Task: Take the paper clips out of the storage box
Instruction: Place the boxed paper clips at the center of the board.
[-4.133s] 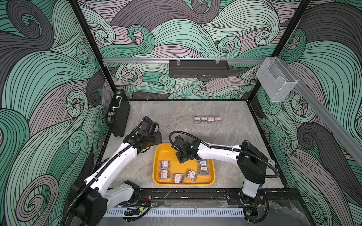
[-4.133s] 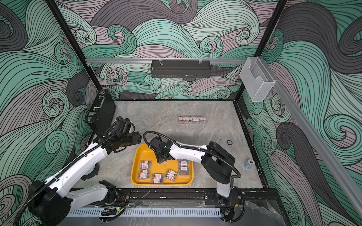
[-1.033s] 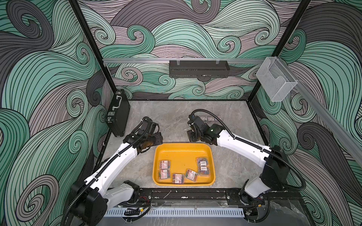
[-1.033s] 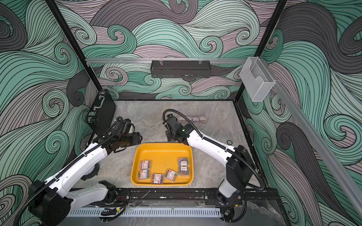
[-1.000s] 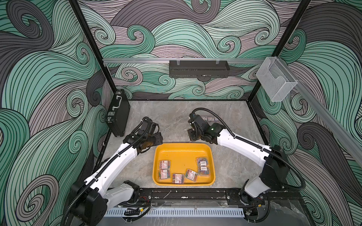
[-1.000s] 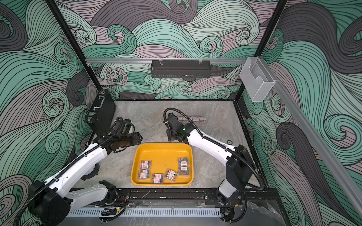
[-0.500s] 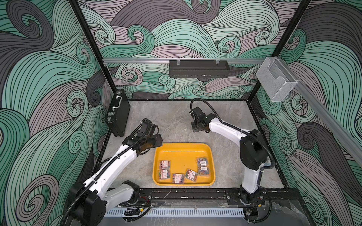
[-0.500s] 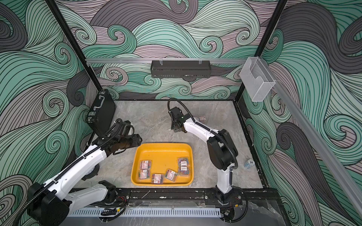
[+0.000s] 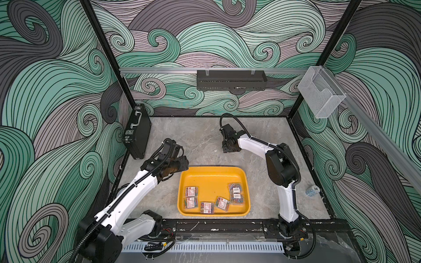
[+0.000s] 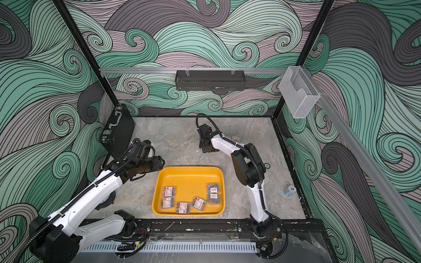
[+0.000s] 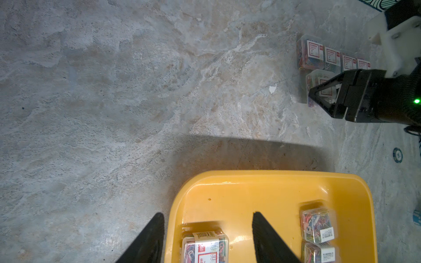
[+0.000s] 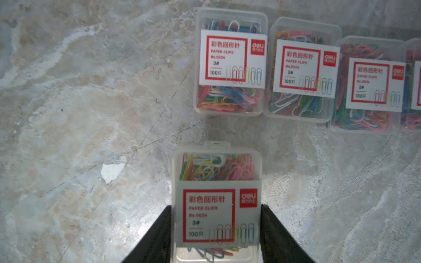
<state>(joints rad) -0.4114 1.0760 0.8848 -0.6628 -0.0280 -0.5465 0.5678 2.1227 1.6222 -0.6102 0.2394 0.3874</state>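
The yellow storage box [image 9: 211, 180] lies near the table's front edge with several clear boxes of paper clips [image 9: 191, 191] in it. My right gripper [image 12: 216, 207] is shut on one paper clip box [image 12: 216, 175], label up, low over the table. Just beyond it a row of paper clip boxes [image 12: 230, 61] lies on the stone. In both top views the right gripper [image 9: 229, 149] [image 10: 208, 149] hides that box. My left gripper [image 11: 208, 214] hangs open over the tray's far left corner, one finger outside the rim. A barcode-stickered box [image 11: 205, 246] lies below it.
A black briefcase [image 9: 136, 131] leans on the left wall. A white wire-mesh holder [image 9: 319, 95] hangs on the right rail and a black shelf [image 9: 231, 80] on the back wall. A blue-white chip [image 9: 312, 190] and a small ring [image 10: 266, 165] lie at the right.
My right gripper has carried its paper clip box from the tray's far edge out toward the row at the back. The left arm has barely shifted.
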